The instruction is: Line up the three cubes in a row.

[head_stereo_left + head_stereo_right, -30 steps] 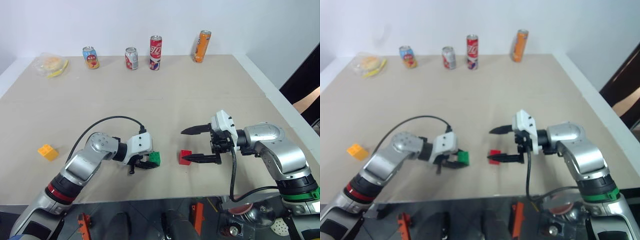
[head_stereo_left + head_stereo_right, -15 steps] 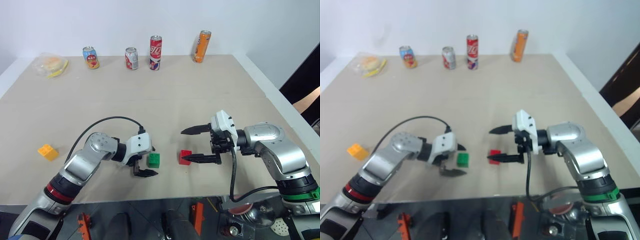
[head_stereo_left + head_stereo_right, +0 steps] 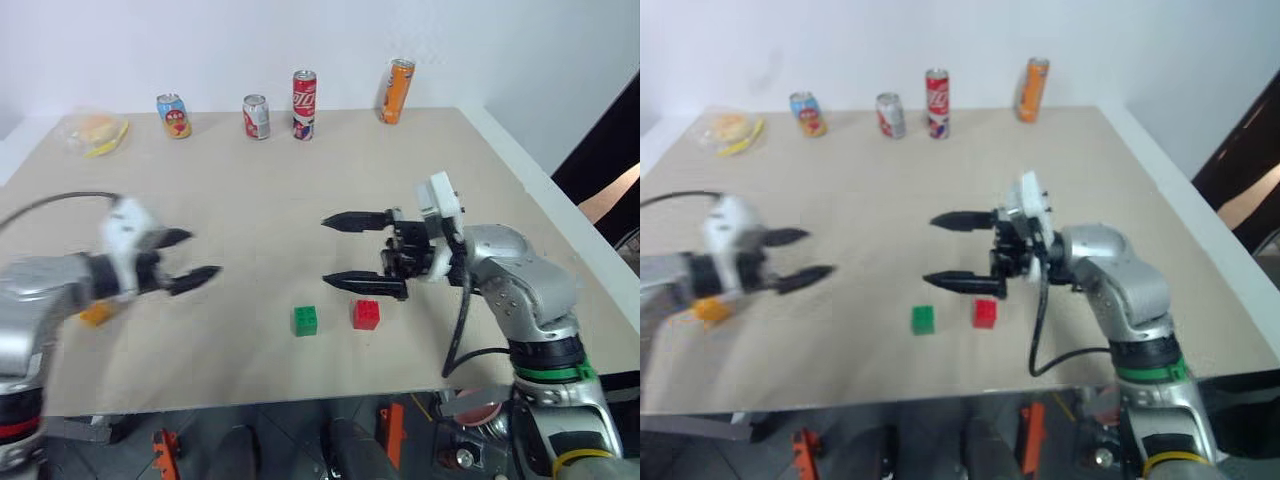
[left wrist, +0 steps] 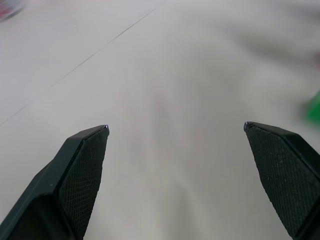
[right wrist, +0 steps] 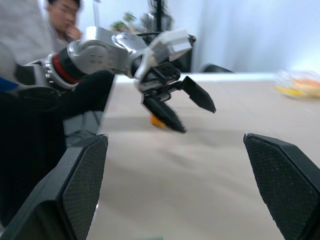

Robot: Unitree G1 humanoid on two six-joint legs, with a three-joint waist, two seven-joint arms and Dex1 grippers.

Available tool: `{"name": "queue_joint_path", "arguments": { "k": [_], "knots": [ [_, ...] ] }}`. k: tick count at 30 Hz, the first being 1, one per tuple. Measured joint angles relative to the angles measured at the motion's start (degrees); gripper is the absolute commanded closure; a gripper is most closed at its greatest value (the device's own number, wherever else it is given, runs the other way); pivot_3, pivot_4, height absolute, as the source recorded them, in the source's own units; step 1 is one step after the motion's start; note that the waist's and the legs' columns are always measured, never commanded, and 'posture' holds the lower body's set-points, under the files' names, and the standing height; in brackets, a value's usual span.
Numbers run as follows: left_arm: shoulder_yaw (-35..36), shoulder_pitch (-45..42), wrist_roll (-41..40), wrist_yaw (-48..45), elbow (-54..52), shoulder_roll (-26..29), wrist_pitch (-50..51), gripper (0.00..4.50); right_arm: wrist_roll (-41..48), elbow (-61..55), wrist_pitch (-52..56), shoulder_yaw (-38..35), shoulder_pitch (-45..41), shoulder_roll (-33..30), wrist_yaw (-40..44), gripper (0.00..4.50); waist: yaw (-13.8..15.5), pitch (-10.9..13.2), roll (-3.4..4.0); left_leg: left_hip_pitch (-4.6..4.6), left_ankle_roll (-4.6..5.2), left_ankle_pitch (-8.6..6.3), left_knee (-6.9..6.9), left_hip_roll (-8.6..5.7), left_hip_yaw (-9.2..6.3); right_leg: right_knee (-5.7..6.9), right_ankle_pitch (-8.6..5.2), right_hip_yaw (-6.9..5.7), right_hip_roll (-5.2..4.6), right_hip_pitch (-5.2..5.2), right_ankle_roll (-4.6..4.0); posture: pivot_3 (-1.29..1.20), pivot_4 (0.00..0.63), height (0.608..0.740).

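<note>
Nearest on the pale tabletop (image 3: 330,200), the small green studded plastic cube (image 3: 306,320) now sits free just beside the small red studded plastic cube (image 3: 366,314) — the left gripper (image 3: 186,260), which a second ago was clamped on the green one, has let go and swung away to the left, its jaws wide apart and empty, so two of the three look already paired in a row. The right gripper (image 3: 338,250) has lifted off the red cube and hangs above it, jaws likewise spread with nothing between them. Further left, what seems to be the small yellow-orange plastic cube (image 3: 96,316) shows blurred, half hidden behind the left gripper, well apart from the pair — the one left to fetch, I judge.
</note>
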Motion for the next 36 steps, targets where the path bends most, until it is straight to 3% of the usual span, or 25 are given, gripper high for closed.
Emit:
{"name": "queue_joint_path", "arguments": {
  "k": [6,11,21,30,36],
  "knots": [
    [7.64,9.92,0.0,-3.95,8.28,4.6,-5.43,0.02,-1.4,2.41,-1.49,3.73,-2.25,2.87,2.05,0.0,-0.01,-0.05,-0.11,-0.02,-0.02,-0.01,0.0,0.06,0.19,-0.09,0.0,-0.06,-0.14,-0.08,-0.12,0.0,0.15,0.74],
    [11.47,11.87,0.1,-6.33,17.21,8.13,-9.98,0.02,-3.7,3.85,-3.34,7.42,-2.35,4.77,3.56,0.0,0.1,-0.04,-0.12,-0.03,-0.02,0.0,-0.15,0.15,0.2,-0.08,-0.04,-0.25,-0.21,-0.13,-0.29,0.0,0.15,0.74],
    [7.41,11.99,2.59,-10.55,32.4,10.94,-18.33,0.02,-4.91,4.07,-3.94,7.96,-2.71,5.27,3.63,0.0,0.05,-0.09,-0.19,-0.02,-0.05,-0.02,-0.62,0.23,0.21,-0.08,-0.2,-0.46,-0.19,-0.29,-0.56,0.0,0.15,0.74],
    [1.69,9.79,4.56,-10.51,36.67,10.91,-22.52,0.02,-5.04,3.97,-3.88,7.96,-2.7,5.15,3.46,0.0,0.06,-0.1,-0.21,-0.01,-0.06,-0.02,-0.63,0.25,0.21,-0.07,-0.19,-0.46,-0.17,-0.29,-0.56,0.0,0.15,0.74],
    [0.18,9.58,4.63,-10.1,37.43,10.91,-23.43,1.85,-5.04,3.97,-3.87,7.95,-2.7,5.04,3.34,0.0,0.06,-0.1,-0.21,-0.01,-0.06,-0.02,-0.63,0.26,0.21,-0.07,-0.2,-0.47,-0.16,-0.29,-0.56,0.0,0.15,0.74]
  ]
}}
